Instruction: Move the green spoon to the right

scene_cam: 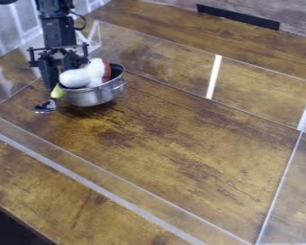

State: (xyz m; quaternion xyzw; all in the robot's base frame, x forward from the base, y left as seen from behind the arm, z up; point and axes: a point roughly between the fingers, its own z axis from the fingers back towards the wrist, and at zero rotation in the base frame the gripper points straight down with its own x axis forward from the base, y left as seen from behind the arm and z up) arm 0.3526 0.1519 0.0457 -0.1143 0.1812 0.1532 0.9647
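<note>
The green spoon (54,93) hangs at the far left, yellow-green handle up and silver head down, just above the wooden table. My gripper (54,79) comes down from the black arm at the top left and is shut on the top of the handle. The spoon is right against the left side of the round steel bowl (102,98). A white lumpy object (79,77) lies in the bowl, next to my fingers. The fingertips are partly hidden behind the white object.
A low clear plastic wall (104,196) fences the wooden table (182,134) at the front, with another at the right (286,182) and more at the back left. A black bar (239,14) lies at the far edge.
</note>
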